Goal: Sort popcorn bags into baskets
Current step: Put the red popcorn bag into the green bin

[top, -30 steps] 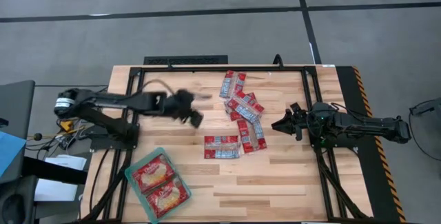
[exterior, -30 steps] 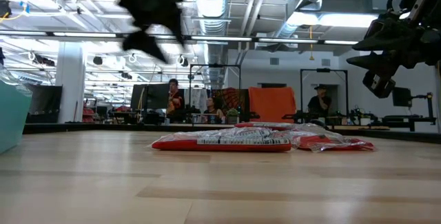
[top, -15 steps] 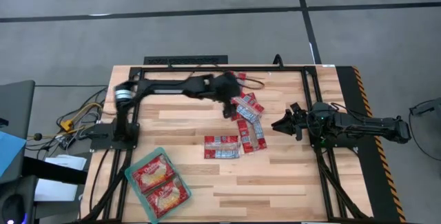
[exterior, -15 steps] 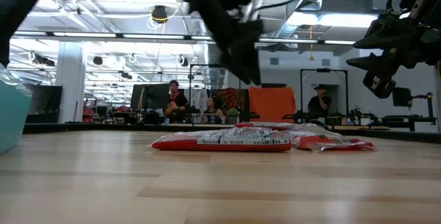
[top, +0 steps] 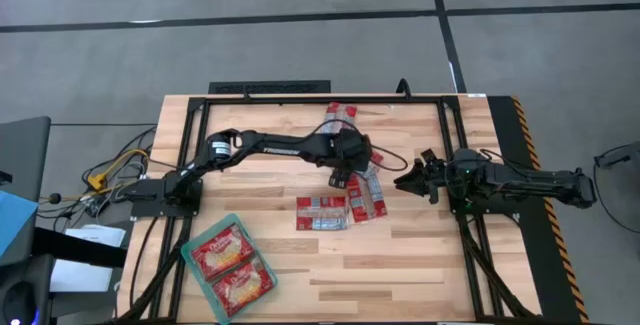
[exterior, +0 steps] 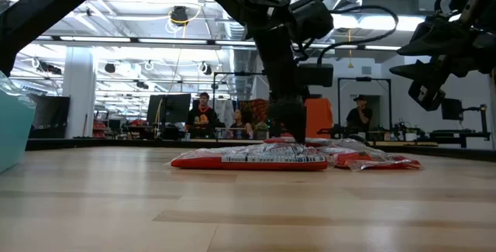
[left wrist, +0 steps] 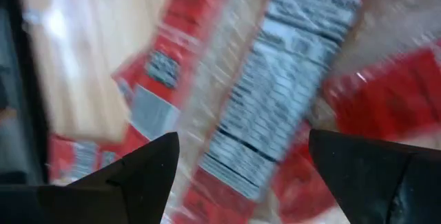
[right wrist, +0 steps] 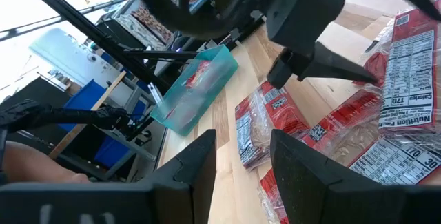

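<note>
The loose popcorn bags [top: 350, 170] are heaped just right of table centre, overlapping, so a single packet must be singled out from above. The left gripper [top: 343, 177] is lowered onto the heap's middle, fingers [left wrist: 138, 176] spread wide astride a label-side packet, nothing gripped yet. The teal basket [top: 196, 262] lies at seven o'clock by the front-left edge, two packets inside; bare wood lies between. The right gripper [top: 408, 179] waits at three o'clock, parted and empty.
</note>
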